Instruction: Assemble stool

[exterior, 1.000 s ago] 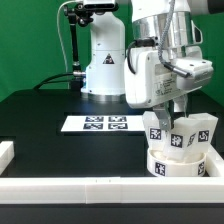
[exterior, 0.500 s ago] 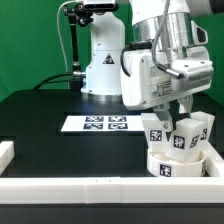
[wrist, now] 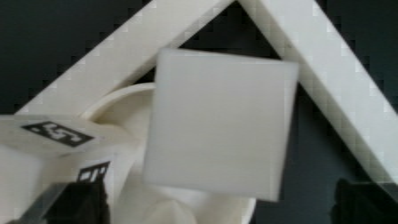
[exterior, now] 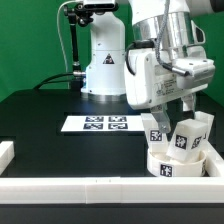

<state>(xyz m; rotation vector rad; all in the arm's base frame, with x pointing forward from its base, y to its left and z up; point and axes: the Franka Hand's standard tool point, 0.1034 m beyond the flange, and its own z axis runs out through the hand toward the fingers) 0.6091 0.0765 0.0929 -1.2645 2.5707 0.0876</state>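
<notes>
The round white stool seat (exterior: 178, 163) sits at the exterior view's right, against the white front rail. Three white tagged legs stand on it: one on the left (exterior: 156, 129), one in the middle (exterior: 184, 139), one on the right (exterior: 206, 126). My gripper (exterior: 177, 116) hangs just above the seat, its fingers down among the legs. In the wrist view a white leg (wrist: 222, 115) fills the middle, with the seat's rim (wrist: 125, 105) beside it. My gripper (wrist: 222, 205) is open: the dark fingertips (wrist: 82, 196) stand wide on either side of the leg, with a gap showing on one side.
The marker board (exterior: 98, 124) lies flat in the middle of the black table. A white rail (exterior: 90, 187) runs along the front edge, with a white bracket (exterior: 8, 152) at the exterior view's left. The arm's white base (exterior: 103, 65) stands behind. In the wrist view white rails (wrist: 329, 70) meet in a corner.
The gripper has shifted a little sideways over the seat and back. The middle leg now stands slightly further to the exterior view's right. The jaws have opened wider.
</notes>
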